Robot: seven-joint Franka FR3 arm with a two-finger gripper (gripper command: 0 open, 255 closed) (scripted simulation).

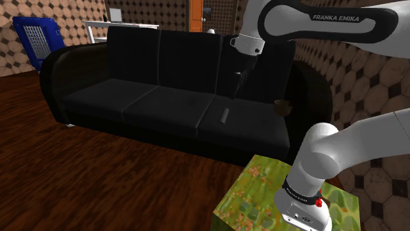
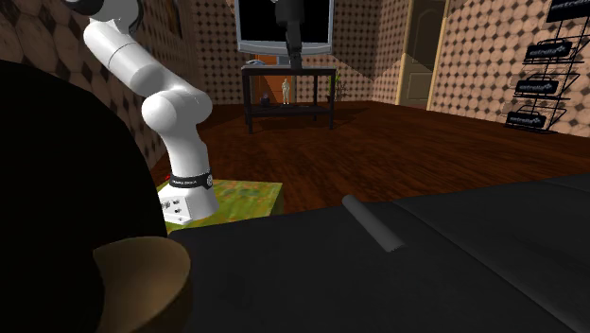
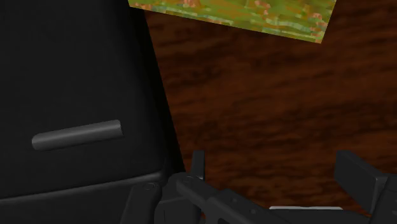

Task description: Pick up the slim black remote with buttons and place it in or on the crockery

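Observation:
A slim dark grey remote (image 1: 224, 116) lies flat on the right seat cushion of the black sofa (image 1: 158, 108). It also lies on the cushion in the second exterior view (image 2: 373, 223) and in the wrist view (image 3: 77, 134). A brown bowl (image 1: 284, 107) sits at the sofa's end by the armrest, large in the second exterior view's lower left (image 2: 142, 279). My gripper (image 1: 238, 83) hangs above the floor in front of the sofa, higher than the remote and a little toward the bowl. In the wrist view the gripper (image 3: 277, 173) is open, with bare wooden floor between its fingers and the remote off to one side.
My patterned green stand (image 1: 263, 197) sits on the dark wooden floor in front of the sofa. A blue crate (image 1: 36, 36) and a white table (image 1: 121, 26) stand behind the sofa. Across the room are a TV (image 2: 284, 24) on a dark stand and a wall rack (image 2: 544, 76).

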